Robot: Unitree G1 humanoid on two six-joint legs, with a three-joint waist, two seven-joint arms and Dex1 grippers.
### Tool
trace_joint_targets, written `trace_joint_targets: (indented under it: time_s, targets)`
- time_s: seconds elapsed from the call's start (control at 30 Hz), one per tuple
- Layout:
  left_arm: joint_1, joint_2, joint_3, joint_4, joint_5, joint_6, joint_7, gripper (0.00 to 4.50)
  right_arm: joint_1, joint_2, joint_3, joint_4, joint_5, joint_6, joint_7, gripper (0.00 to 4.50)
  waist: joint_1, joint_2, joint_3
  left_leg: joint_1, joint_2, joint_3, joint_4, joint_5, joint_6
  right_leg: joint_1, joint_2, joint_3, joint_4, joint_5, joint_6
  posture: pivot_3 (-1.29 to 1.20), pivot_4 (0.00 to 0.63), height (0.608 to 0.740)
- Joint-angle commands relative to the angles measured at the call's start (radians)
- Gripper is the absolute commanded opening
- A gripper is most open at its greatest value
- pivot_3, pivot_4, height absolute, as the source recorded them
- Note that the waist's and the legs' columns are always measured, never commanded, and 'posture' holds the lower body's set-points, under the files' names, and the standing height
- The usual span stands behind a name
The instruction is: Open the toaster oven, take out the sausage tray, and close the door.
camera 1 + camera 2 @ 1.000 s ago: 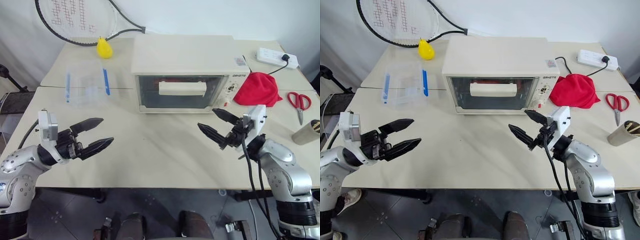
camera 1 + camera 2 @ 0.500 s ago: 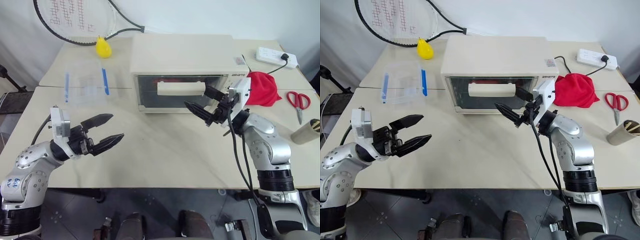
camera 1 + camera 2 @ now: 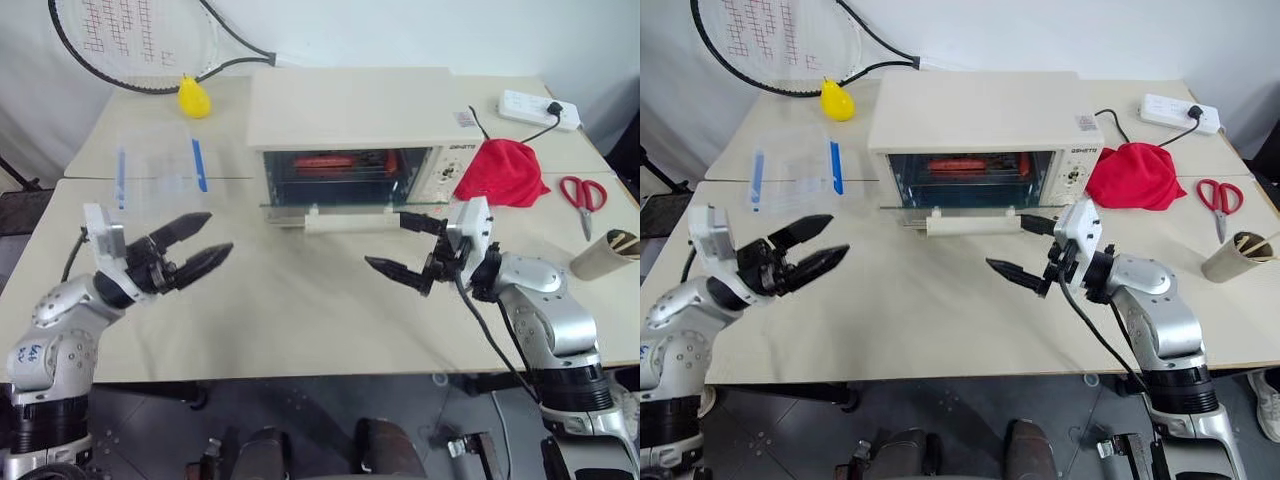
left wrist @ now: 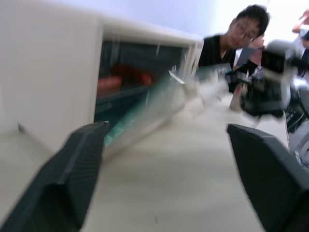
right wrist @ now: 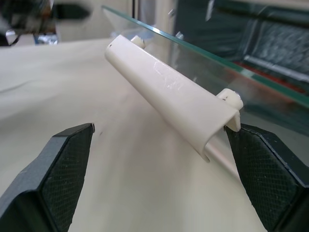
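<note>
The cream-white toaster oven (image 3: 350,105) stands at the table's middle back. Its glass door (image 5: 217,53) hangs swung down, the long bar handle (image 3: 345,221) low in front. Inside, red sausages show on the sausage tray (image 3: 330,160); its metal is hard to make out. My right gripper (image 3: 400,246) is open just beyond the handle's right end, one finger (image 5: 270,169) close beside that end, holding nothing. My left gripper (image 3: 218,235) is open and empty, well to the left of the oven, above the table.
A clear plastic box with blue clips (image 3: 160,165), a yellow pear-shaped thing (image 3: 193,97) and a racket (image 3: 120,40) lie at the back left. A red cloth (image 3: 500,170), scissors (image 3: 583,195), a power strip (image 3: 538,108) and a cardboard tube (image 3: 603,255) lie right. A person (image 4: 236,38) is beyond the table.
The door has gone from shut to swung down. My right gripper came back from the handle toward the table's front. My left gripper rose a little. The camera has shifted.
</note>
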Motion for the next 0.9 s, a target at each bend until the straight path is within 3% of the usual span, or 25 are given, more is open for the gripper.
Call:
trace_joint_targets:
  time_s: [0.03, 0.33, 0.6, 0.9]
  targets:
    - [-0.068, 0.001, -0.016, 0.045, 0.019, -0.015, -0.017, 2.72, 0.003, -0.007, 0.007, -0.061, -0.001, -0.049, 0.028, 4.5, -0.002, 0.0, 0.0, 0.0, 0.0, 0.0, 0.0, 0.0, 0.0, 0.0, 0.0, 0.0, 0.0, 0.0, 0.0, 0.0, 0.15, 0.74]
    - [-0.392, -0.162, -0.217, 0.343, 0.242, -0.162, -0.019, 0.02, 0.002, -0.003, 0.009, -0.053, -0.023, -0.074, 0.022, 4.5, 0.0, -0.001, 0.001, 0.0, -0.001, 0.009, 0.001, 0.0, 0.0, 0.0, 0.0, -0.001, 0.0, 0.0, 0.0, 0.0, 0.15, 0.74]
    - [-0.397, -0.167, -0.277, 0.366, 0.26, -0.116, -0.14, 0.02, 0.088, -0.032, -0.039, -0.115, -0.029, -0.063, -0.021, 4.5, 0.002, -0.002, 0.001, -0.004, 0.0, 0.015, 0.0, 0.0, 0.0, -0.009, 0.0, -0.001, 0.003, 0.0, 0.0, 0.0, 0.15, 0.74]
    - [-0.325, -0.159, -0.329, 0.361, 0.354, -0.163, -0.167, 0.02, 0.487, -0.122, -0.263, -0.249, -0.047, -0.086, -0.075, 4.5, 0.049, -0.002, 0.001, -0.004, 0.0, 0.017, 0.002, 0.0, 0.001, -0.009, -0.001, 0.0, 0.004, 0.0, 0.0, 0.0, 0.15, 0.74]
